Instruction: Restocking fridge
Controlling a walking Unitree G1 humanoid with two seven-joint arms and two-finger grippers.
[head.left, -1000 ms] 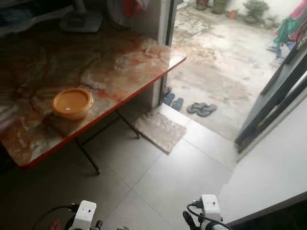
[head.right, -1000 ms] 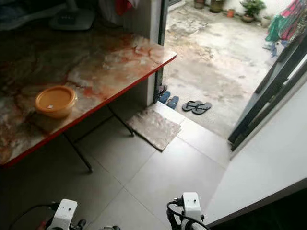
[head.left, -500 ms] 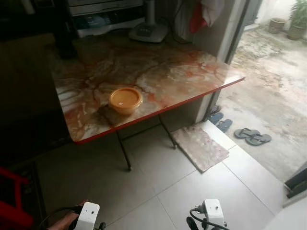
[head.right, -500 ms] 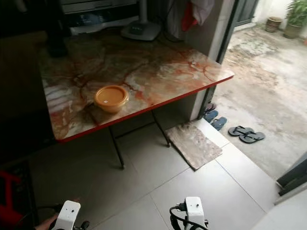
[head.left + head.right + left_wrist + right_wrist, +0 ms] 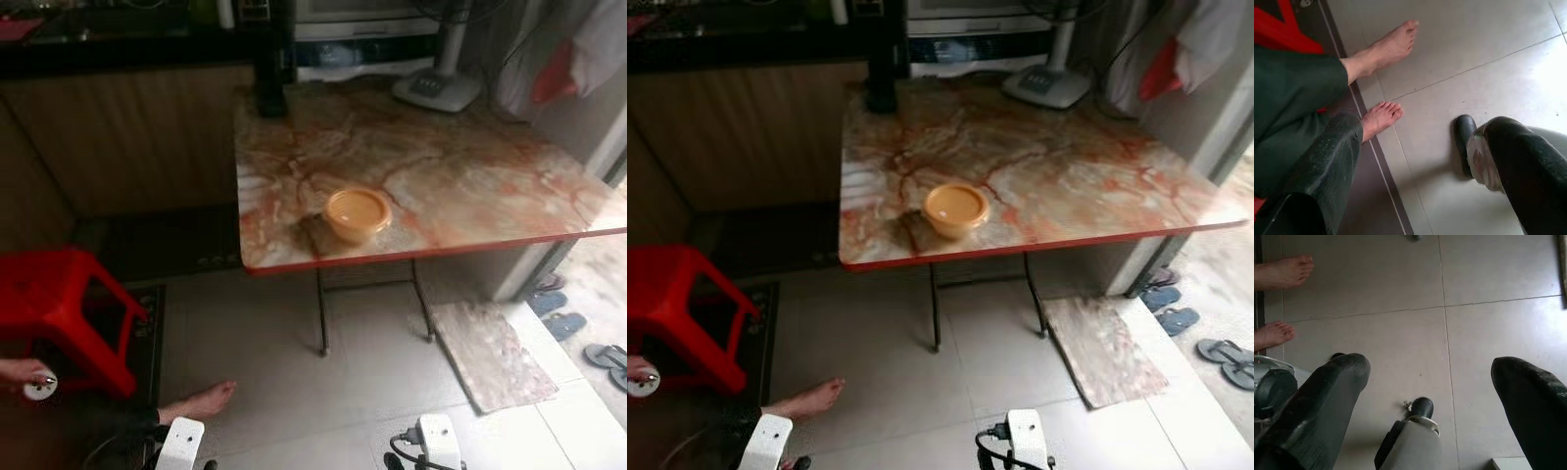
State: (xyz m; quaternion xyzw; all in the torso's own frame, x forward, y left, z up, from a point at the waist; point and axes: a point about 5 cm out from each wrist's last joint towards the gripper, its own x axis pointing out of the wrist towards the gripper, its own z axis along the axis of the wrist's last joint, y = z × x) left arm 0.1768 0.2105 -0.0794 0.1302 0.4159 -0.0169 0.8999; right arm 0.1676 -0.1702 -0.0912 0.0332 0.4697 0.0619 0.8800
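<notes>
My left gripper [image 5: 1420,161] and right gripper [image 5: 1430,396] hang low over the tiled floor [image 5: 999,362], fingers spread apart, empty. A person's bare foot [image 5: 201,401] rests near a red stool [image 5: 59,308]. Farther off, an orange bowl [image 5: 956,209], possibly lidded, sits by the marble table's [image 5: 1068,166] near edge.

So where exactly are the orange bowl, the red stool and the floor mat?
orange bowl [image 5: 358,210], left eye view, inside centre.
red stool [image 5: 49,282], left eye view, seat top.
floor mat [image 5: 1102,351], right eye view, middle of its surface.

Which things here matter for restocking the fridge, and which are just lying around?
Likely for the job: orange bowl on the marble table; left gripper and right gripper, both open, holding nothing.

Just lying about: red stool, fan base, doormat, sandals.
</notes>
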